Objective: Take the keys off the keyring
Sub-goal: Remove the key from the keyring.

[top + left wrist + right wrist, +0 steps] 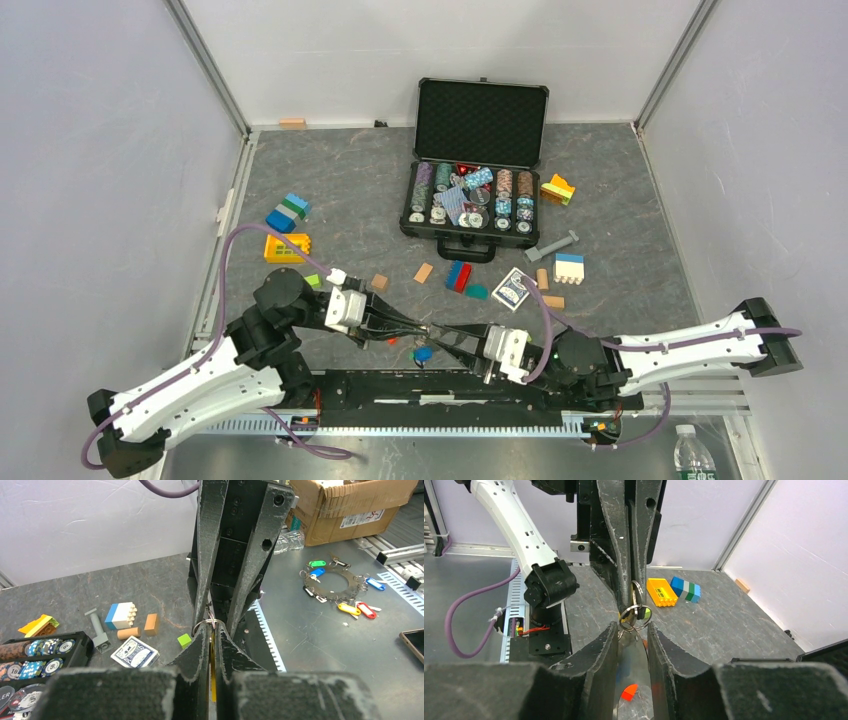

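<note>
Keyring [634,619] hangs over the table [340,190] near the middle of its near edge, pinched in the closed fingertips of the left gripper [211,632]; a yellow sliver shows between those pads too. The right gripper [631,630] meets it tip to tip, jaws narrowly parted around the ring, contact unclear. A small red piece on the table and a blue-headed key [422,353] show just below.

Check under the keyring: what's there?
Below the keyring, a blurred silver key and a small red piece on the table show; the right claw's fingers cover the rest.
</note>
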Controlling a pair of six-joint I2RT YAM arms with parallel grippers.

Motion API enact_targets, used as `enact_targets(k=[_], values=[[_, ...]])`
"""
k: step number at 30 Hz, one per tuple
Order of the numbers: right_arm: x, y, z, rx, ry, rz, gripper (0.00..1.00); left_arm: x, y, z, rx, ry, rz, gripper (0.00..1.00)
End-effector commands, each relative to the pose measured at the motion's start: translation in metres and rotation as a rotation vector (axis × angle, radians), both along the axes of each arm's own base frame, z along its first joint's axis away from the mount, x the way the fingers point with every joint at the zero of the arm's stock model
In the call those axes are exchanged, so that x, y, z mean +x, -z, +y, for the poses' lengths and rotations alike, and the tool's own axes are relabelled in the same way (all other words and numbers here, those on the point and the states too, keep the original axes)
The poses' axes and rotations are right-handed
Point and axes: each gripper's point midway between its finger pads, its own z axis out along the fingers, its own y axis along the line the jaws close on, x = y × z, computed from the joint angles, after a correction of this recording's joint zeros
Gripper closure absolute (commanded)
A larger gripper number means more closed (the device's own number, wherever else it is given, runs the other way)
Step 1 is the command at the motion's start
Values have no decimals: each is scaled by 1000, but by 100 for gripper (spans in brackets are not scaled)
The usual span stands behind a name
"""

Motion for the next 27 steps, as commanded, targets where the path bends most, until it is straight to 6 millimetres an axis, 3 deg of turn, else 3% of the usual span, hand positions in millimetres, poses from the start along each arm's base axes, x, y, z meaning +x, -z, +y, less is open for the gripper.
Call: enact_targets(k=[1, 14, 19, 27], values=[[1, -13, 2, 63, 10, 28, 67, 1, -31, 2, -74, -15, -77, 98], [0, -17, 5, 103, 7, 48, 68, 3, -27, 2, -57, -24, -72, 98], [0, -14, 7, 87, 6, 48, 60, 0, -30, 4, -64, -12, -79, 98], [0, -11, 1, 87, 3, 52, 60, 8, -28, 6, -61, -65, -82, 98]])
